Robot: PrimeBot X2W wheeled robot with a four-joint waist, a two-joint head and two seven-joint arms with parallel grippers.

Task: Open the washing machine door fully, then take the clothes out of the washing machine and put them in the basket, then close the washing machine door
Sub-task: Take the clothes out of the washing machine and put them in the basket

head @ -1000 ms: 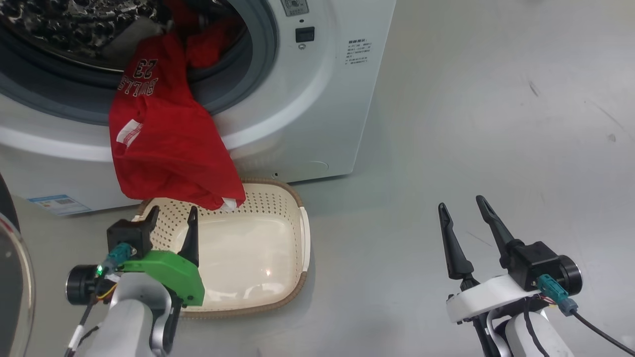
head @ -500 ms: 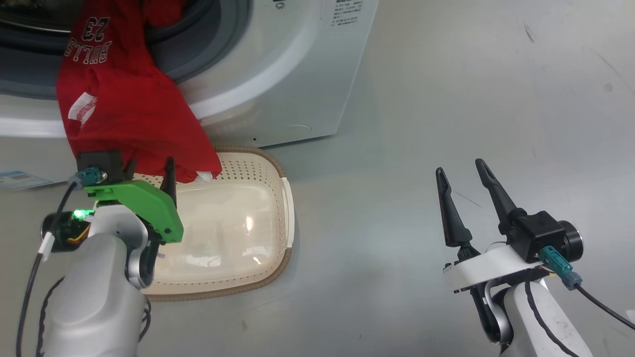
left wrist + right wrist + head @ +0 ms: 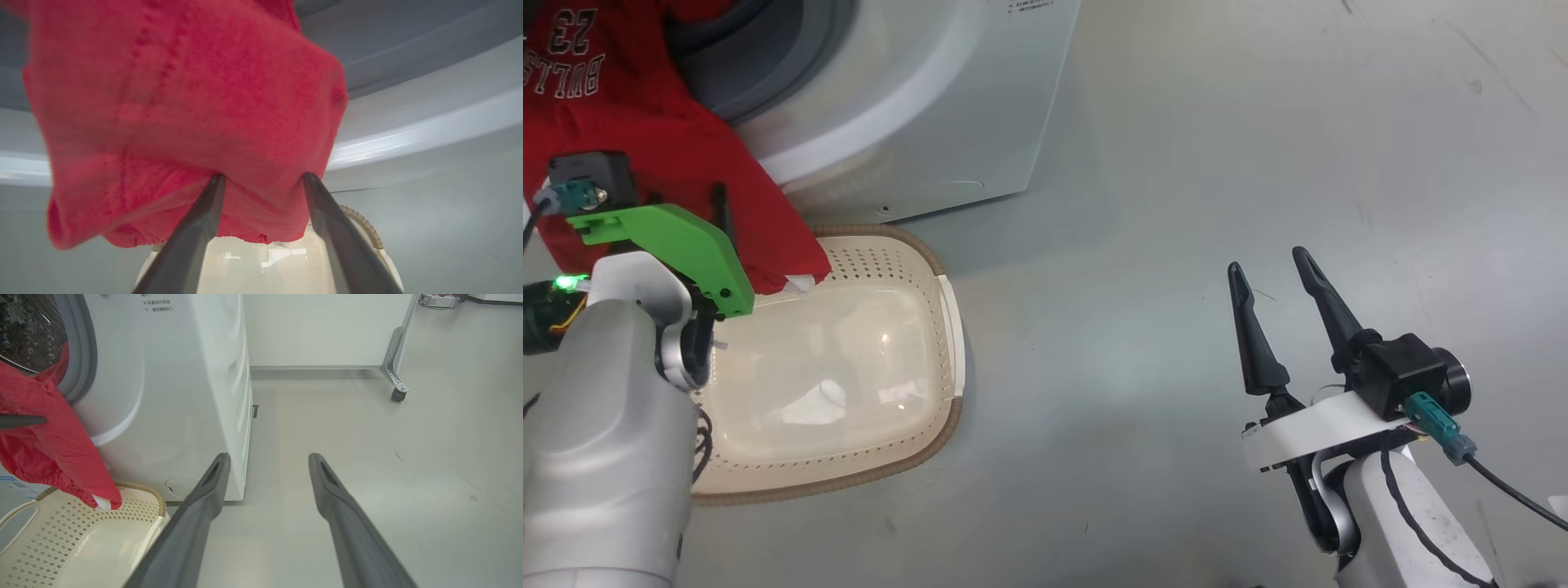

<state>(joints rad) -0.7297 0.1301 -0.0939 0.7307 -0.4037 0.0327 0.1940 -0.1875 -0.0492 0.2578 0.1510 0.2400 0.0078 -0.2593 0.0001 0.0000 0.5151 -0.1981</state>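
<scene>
L gripper (image 3: pixel 263 176): jaws spread wide, both tips pushed up against the low fold of the bright red jersey with white trim (image 3: pixel 645 147). Cloth sits across the gap but nothing is pinched, so not gripped yet, I'd say. R gripper (image 3: pixel 1267 260): also wide, holding nothing, parked over the bare grey floor (image 3: pixel 1176 163), well apart from the work.

Progress, judged: drum mouth of the big white front-loading washing machine (image 3: pixel 915 106) is uncovered, so door-open step looks done. Unload only begun. Jersey hangs half out over the grey gasket, w/ more red at the drum mouth in the R wrist view. Nothing lies in the small cream perforated basket w/ brown woven-look rim (image 3: pixel 882 261) so far. Left to do: pull clothes out, drop in basket, shut door.

Jersey's long axis runs from the drum mouth down twd the basket; upper left to lower right in head view. Low end w/ white label hangs just over the basket's back rim, next to the machine. "23" print reads upside down from the head.
</scene>
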